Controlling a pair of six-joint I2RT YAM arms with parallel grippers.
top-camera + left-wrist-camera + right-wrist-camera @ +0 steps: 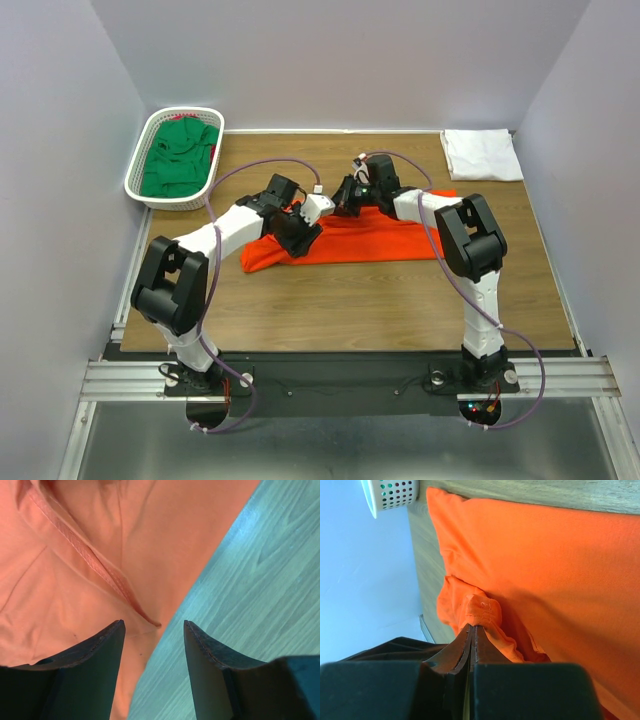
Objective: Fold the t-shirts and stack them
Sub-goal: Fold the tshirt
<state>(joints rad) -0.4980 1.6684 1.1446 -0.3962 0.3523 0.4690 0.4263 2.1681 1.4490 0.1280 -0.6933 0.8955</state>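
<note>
One of three looks done: white t-shirt point(482, 154) folded at 2 o'clock, orange t-shirt point(385, 240) mid-fold at centre with right gripper point(474, 626) clamped on its cloth and left gripper point(154, 630) parted at its edge, green t-shirt point(180, 160) unfolded in basket point(170, 201) at 10 o'clock.

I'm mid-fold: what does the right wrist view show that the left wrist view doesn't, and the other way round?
Only the right wrist view: the right hand shut on a pinched bunch of the orange-red t-shirt, and a corner of the white mesh basket. Only the left wrist view: the left hand open, nothing between its fingers, over the stitched hem near the cloth's edge. Both: the same shirt lying on the wooden table.
</note>
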